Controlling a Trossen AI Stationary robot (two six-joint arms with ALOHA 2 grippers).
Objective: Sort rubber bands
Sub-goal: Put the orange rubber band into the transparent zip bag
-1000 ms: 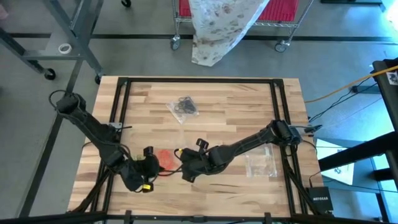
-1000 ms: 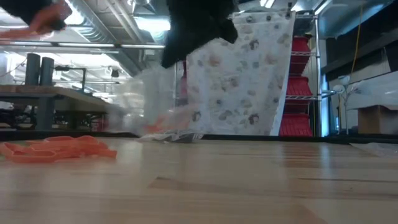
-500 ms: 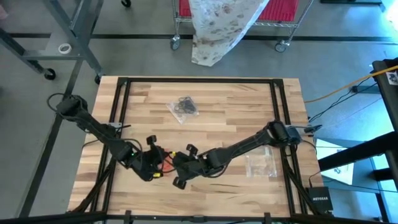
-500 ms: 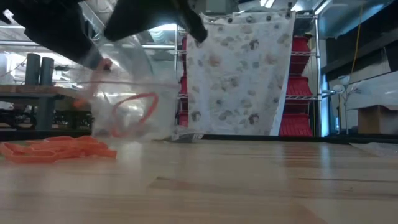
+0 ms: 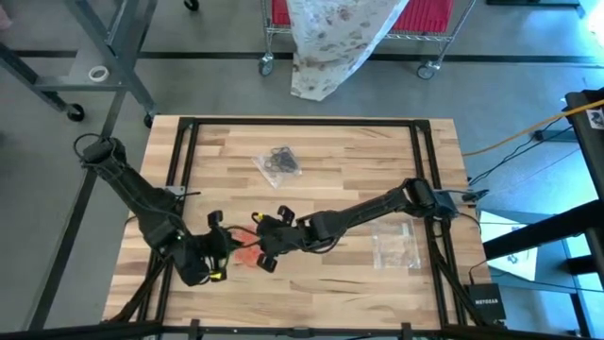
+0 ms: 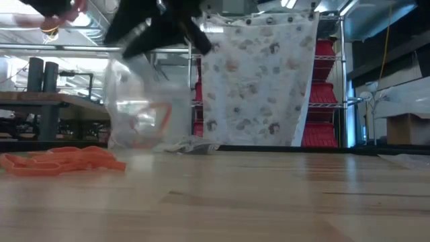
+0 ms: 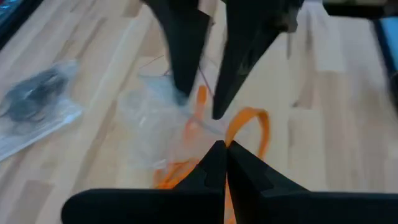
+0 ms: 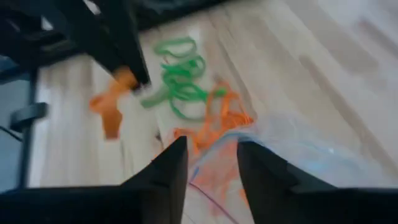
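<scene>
My left gripper (image 7: 221, 148) is shut on one orange rubber band (image 8: 107, 111) and holds it above the table's near left part (image 5: 225, 249). My right gripper (image 8: 211, 163) faces it from the right (image 5: 260, 238), fingers apart, at the top of a clear bag (image 6: 144, 101). That bag stands upright with its bottom on the table and has an orange band (image 6: 156, 121) inside. Loose green bands (image 8: 180, 81) and orange bands (image 8: 219, 118) lie on the wood beside the bag. My left gripper pinches the orange band at the top of its loop (image 7: 231, 138) between its two fingertips. The band hangs slack below them, clear of the table. My right gripper has one fingertip (image 7: 181, 93) at the clear bag's upper edge (image 7: 163, 98); I cannot tell whether it touches.
A clear bag of black bands (image 5: 278, 162) lies at the table's far middle. Another clear bag (image 5: 396, 247) lies flat at the near right. In the low view a heap of orange bands (image 6: 64, 160) lies on the near left of the table.
My right gripper has moved toward the table's left. The clear bag has moved left and still stands upright. My left gripper went right to the bag's top, then drew back toward the left edge and upward.
</scene>
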